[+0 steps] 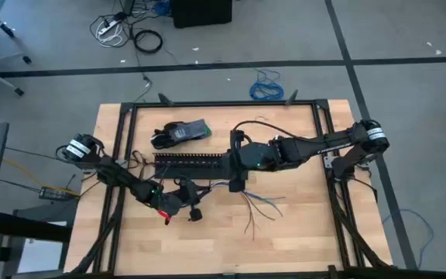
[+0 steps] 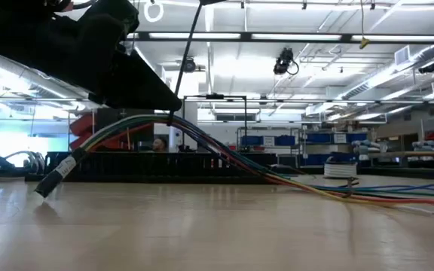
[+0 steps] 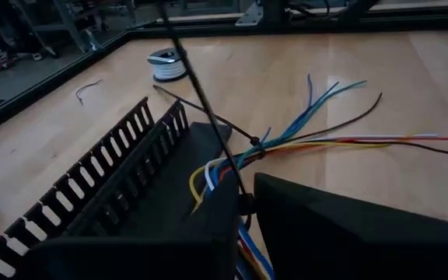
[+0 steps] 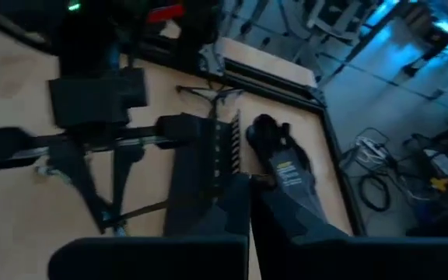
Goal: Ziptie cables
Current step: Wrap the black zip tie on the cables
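In the high view, the cables (image 1: 258, 203) are seen fanned across the table (image 1: 300, 240) right of centre, their gathered end running up to the channel (image 1: 188, 163) at mid-frame; the right gripper (image 1: 237, 164) is placed at the channel's right end, the left gripper (image 1: 183, 203) just below the channel, left of centre. In the low view, the bundle (image 2: 224, 158) is seen arching from upper left down to the table at right, lifted off the wood. In the left wrist view, a ziptie (image 3: 208, 117) is seen looped round the bundle (image 3: 317, 136) at mid-frame, its tail running to the upper left. In the right wrist view, the channel (image 4: 204, 167) fills the centre. The left gripper's fingers are closed, holding the bundle up off the table. For a good cinch, the bundle should probably be held steady while the tail is drawn straight along its length, so the loop is kept from sliding toward the splayed ends.
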Motion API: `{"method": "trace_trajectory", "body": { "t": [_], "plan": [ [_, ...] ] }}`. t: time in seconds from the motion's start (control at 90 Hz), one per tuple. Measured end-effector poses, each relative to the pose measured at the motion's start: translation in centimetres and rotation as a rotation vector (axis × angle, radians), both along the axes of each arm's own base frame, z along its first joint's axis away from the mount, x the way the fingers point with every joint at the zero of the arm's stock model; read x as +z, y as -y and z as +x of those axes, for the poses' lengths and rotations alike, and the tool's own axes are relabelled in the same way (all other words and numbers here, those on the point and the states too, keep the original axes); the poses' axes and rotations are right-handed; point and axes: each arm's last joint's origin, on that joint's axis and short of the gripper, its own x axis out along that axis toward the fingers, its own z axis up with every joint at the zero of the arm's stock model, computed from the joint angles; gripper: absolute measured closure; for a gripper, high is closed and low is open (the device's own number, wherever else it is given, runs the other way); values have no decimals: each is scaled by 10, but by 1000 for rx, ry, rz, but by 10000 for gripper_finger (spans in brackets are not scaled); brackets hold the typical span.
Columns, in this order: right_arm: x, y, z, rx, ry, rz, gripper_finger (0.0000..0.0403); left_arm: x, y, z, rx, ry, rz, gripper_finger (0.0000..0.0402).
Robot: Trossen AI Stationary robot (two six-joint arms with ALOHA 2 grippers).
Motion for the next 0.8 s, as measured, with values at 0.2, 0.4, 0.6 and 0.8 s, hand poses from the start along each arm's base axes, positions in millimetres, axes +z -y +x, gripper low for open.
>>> {"method": "trace_trajectory", "body": {
  "t": [0.2,0.4,0.6,0.8],
  "plan": [
    [16,4,-11,-53,56,-15,402,1,0,0,7,12,-9,367],
    [20,5,-14,-90,67,-36,403,2,0,1,12,18,-20,367],
    [20,6,-14,-104,70,-41,403,1,0,0,8,12,-19,367],
    [20,6,-14,-97,73,-38,403,1,0,0,1,9,-21,367]
  ]
}}
